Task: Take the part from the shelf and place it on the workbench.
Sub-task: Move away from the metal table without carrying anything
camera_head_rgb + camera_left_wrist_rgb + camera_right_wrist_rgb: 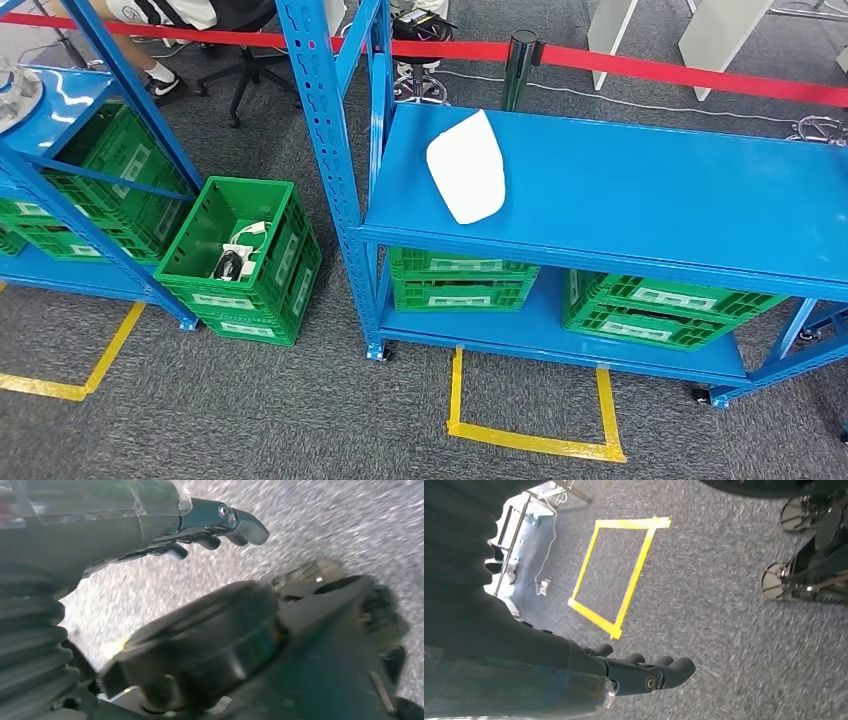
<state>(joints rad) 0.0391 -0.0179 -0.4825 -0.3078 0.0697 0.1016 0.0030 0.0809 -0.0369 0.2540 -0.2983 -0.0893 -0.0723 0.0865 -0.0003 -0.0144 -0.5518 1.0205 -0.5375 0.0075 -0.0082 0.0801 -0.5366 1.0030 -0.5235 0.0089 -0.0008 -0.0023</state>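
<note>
Head view: your white part lies flat near the blue shelf front edge, open surface beside it.
Left hand: empty, fingers loosely apart.
Right hand: empty, fingers apart.

The head view is bright and evenly lit, and the glossy blue metal shelf bends near the edges. Both wrist views are blurred; the grey speckled carpet floor smears beside the left hand.

Glossy blue painted-metal shelf
</note>
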